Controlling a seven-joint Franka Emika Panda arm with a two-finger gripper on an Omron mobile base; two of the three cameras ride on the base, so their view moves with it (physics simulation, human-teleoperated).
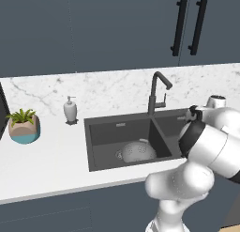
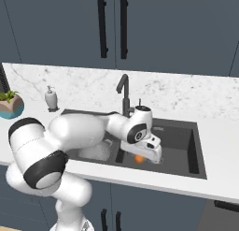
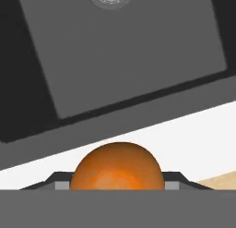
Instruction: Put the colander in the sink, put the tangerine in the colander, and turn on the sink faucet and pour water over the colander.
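A small round orange tangerine (image 3: 117,166) is held between the narrowly parted fingers of the white arm's gripper (image 2: 140,159) above the dark grey double-basin sink (image 2: 196,171), while the perforated grey metal colander (image 1: 138,151) is seated in the left basin.

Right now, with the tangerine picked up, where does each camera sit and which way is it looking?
Left base view: behind-left of the arm, looking forward and down at the sink, colander and faucet; arm at lower right.
Right base view: behind-right, same sink; arm from lower left, gripper over the right basin's front edge with the tangerine.
Hand view: along the gripper; tangerine between the tips, right basin beyond.
Both base views share sink and faucet.
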